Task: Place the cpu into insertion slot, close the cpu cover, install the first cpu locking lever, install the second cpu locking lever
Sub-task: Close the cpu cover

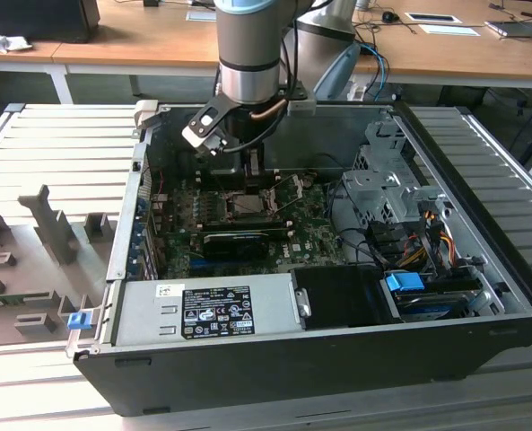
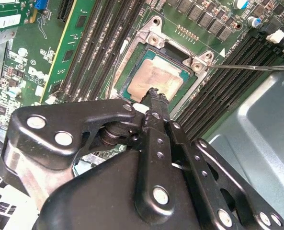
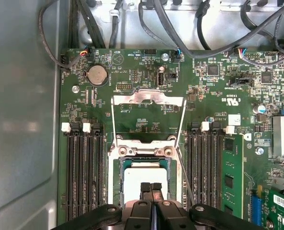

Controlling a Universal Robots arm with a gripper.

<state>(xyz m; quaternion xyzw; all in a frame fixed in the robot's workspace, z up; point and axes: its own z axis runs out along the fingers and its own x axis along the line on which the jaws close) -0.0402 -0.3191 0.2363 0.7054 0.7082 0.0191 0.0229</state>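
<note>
Cpu [image 3: 133, 184] lies flat in its socket, near the middle of what follows. The ridged grey table [image 1: 59, 144] carries the open computer case [image 1: 337, 382], set on its side so that the motherboard [image 1: 310, 238] faces up and can be reached from above. In the exterior view the power supply [image 1: 203, 310] lies at six o'clock of the board and the drive cage [image 1: 382, 184] at three o'clock. The arm [image 1: 248, 45] comes down from twelve o'clock, straight over the socket, which sits toward twelve o'clock on the board between the banks of memory slots [image 3: 84, 172]. In the first wrist view the cpu cover [image 3: 149, 99] stands swung back on its hinge, the board showing through its open centre, so the socket is uncovered and the first step looks done, the closing not. One locking lever [image 2: 249, 67], a thin wire rod, juts free beside the socket, unlatched, as it must be for the cover to lift. The pincer [image 3: 151, 186] has its two fingers pressed together with nothing between them, the tips over the edge of the chip. I cannot tell whether they touch it; it looks like a push or a check of the seating, not a grasp.
</note>
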